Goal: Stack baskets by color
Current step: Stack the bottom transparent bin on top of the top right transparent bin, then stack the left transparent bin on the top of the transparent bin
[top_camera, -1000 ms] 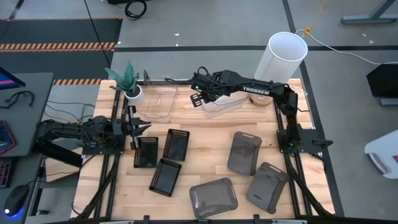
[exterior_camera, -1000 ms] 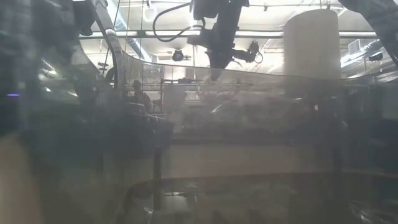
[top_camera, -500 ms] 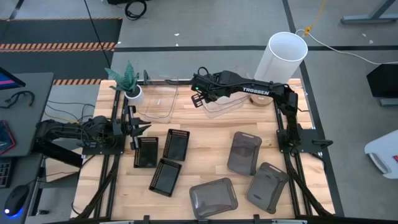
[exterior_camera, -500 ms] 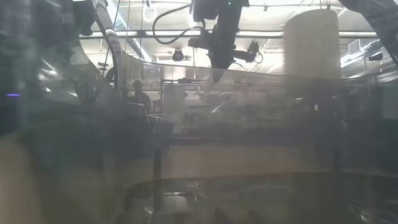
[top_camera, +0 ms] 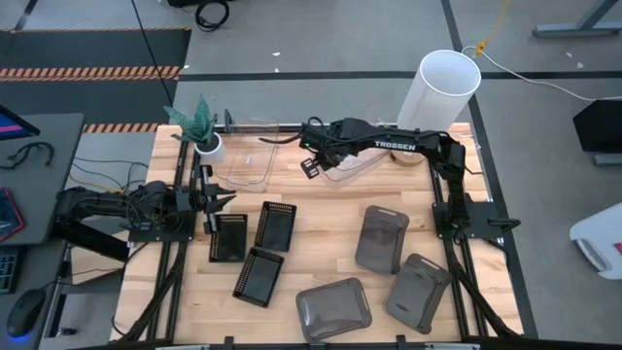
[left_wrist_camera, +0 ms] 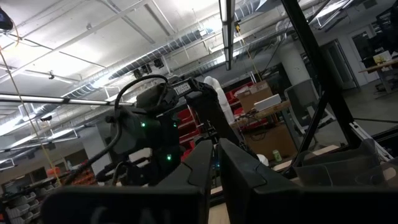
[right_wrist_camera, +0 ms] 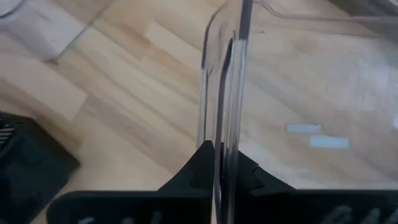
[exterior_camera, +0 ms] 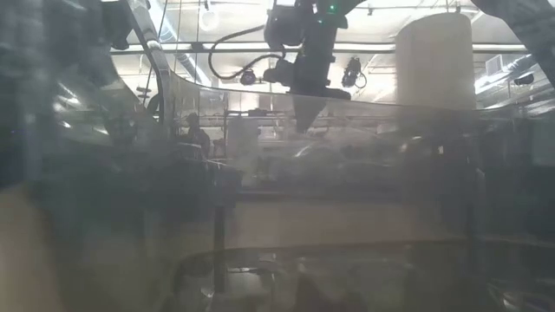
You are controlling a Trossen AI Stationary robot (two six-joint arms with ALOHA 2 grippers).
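Three clear baskets stand at the table's far side: one [top_camera: 248, 160] by the plant, and two [top_camera: 352, 163] under my right arm. My right gripper [top_camera: 313, 161] is shut on the left wall of one of these two. Three black perforated baskets [top_camera: 255, 251] lie left of the middle. Three smoky grey ones [top_camera: 382, 238] lie at the near right. My left gripper [top_camera: 211, 194] waits shut over the table's left edge and holds nothing. My right gripper pinches the clear basket's upright wall at its rim [right_wrist_camera: 225, 134], one finger [right_wrist_camera: 198, 163] outside and the other [right_wrist_camera: 246, 167] inside. The fingers come from above, pointing steeply down. Whether the basket's bottom rests on the table I cannot tell.
A tall white cylinder [top_camera: 445, 89] stands at the far right corner. A small potted plant [top_camera: 201, 131] stands at the far left. Bare wood lies between the clear baskets and the black and grey ones.
My right gripper has sunk a little toward the table with the clear basket's wall between its fingers, and its wrist has rolled slightly. The other baskets have stayed where they were.
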